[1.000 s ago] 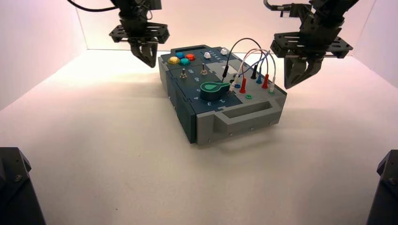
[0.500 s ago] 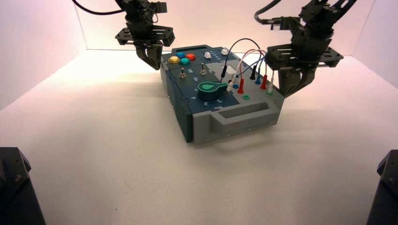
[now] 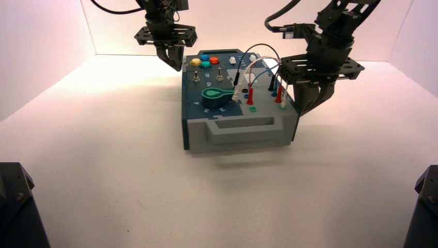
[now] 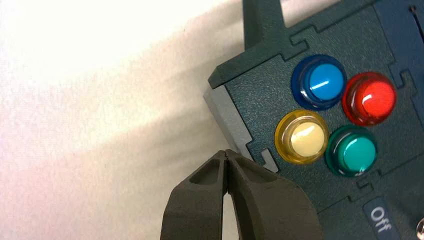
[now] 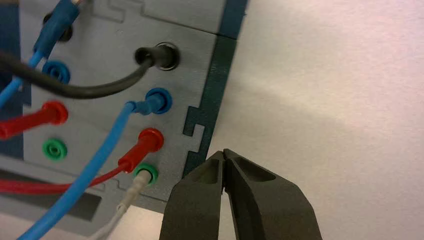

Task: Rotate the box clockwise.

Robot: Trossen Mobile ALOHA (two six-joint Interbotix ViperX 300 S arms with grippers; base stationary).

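Observation:
The box (image 3: 240,135) lies mid-table, its grey handle end facing me almost squarely, its green dial (image 3: 214,95) and looping wires (image 3: 261,64) on top. My left gripper (image 3: 174,63) is shut and empty, tips against the box's far left corner; the left wrist view shows it (image 4: 227,154) beside the grey edge (image 4: 227,112) near the yellow button (image 4: 303,138). My right gripper (image 3: 306,106) is shut and empty at the box's right side near the front; the right wrist view shows it (image 5: 223,152) against the teal side (image 5: 207,107) by the green socket (image 5: 146,173).
White walls (image 3: 46,36) close in the table at the back and on both sides. Dark arm bases stand at the near left corner (image 3: 15,206) and the near right corner (image 3: 424,206). Blue (image 4: 324,82), red (image 4: 372,98) and green (image 4: 354,152) buttons sit beside the yellow one.
The box has turned clockwise: its near end swung left and its far end right. My left gripper moved right against the box's left side, near its far end; my right gripper moved left and nearer.

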